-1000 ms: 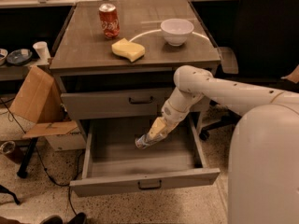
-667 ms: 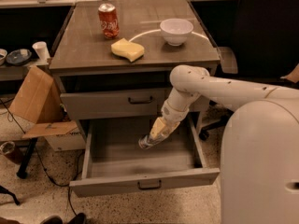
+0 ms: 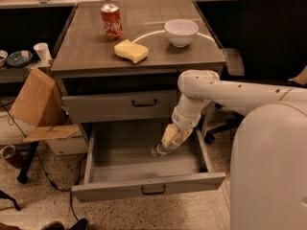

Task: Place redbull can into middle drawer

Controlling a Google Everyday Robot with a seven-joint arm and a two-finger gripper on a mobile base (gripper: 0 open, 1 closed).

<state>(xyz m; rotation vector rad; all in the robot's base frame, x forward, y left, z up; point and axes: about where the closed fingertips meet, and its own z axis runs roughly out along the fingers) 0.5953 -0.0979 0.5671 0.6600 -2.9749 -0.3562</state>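
The middle drawer [image 3: 144, 189] is pulled wide open below the closed drawer, and its plain grey floor shows. My gripper [image 3: 169, 140] hangs inside the open drawer, right of its middle, pointing down and to the left. It is shut on the redbull can [image 3: 158, 151], a slim silver can whose lower end sticks out below the fingers, tilted and close above the drawer floor. I cannot tell whether the can touches the floor.
On the cabinet top [image 3: 91, 51] stand a red soda can [image 3: 111, 21], a yellow sponge [image 3: 130, 51] and a white bowl [image 3: 181, 31]. The closed drawer [image 3: 120, 107] is above. A cardboard box [image 3: 41, 107] stands at the left, a dark chair [image 3: 273, 32] at the right.
My gripper has moved a little to the right and lower into the open drawer, with the can still in it. Nothing else has moved.
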